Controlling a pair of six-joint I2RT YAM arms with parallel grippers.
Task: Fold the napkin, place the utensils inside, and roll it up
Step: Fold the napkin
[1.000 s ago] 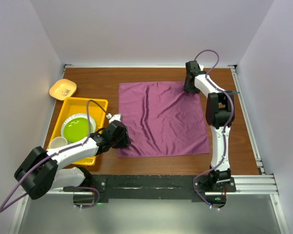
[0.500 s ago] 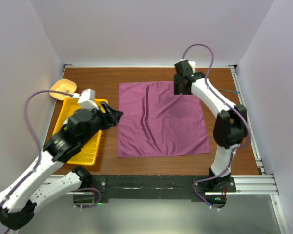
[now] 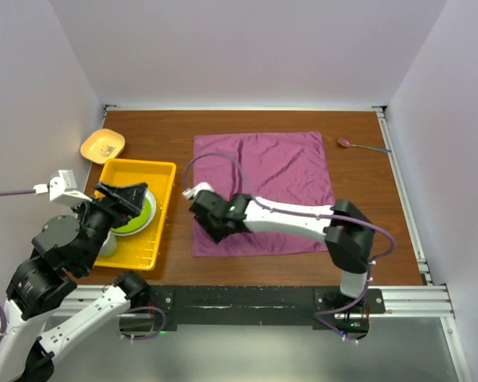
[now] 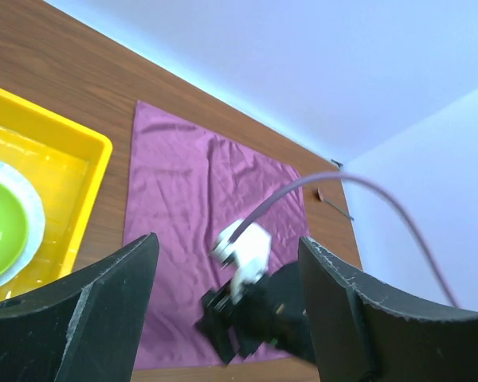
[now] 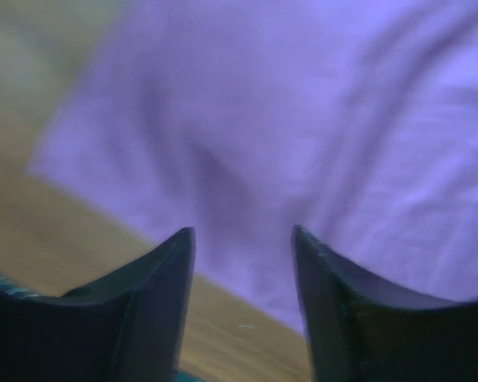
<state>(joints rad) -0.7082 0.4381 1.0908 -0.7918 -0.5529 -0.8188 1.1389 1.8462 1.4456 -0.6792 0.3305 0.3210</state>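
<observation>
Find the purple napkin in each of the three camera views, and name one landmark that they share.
Top external: the napkin lies spread out mid-table, right of the yellow tray.
Left wrist: the napkin sits in the middle of the picture, running to the bottom edge.
Right wrist: the napkin, blurred, fills the top and right.
Shared landmark: the brown wooden table bordering the cloth's edge.

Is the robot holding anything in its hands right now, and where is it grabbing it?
No. Both the left end effector and the right end effector are open and empty; the right hangs over the napkin.
</observation>
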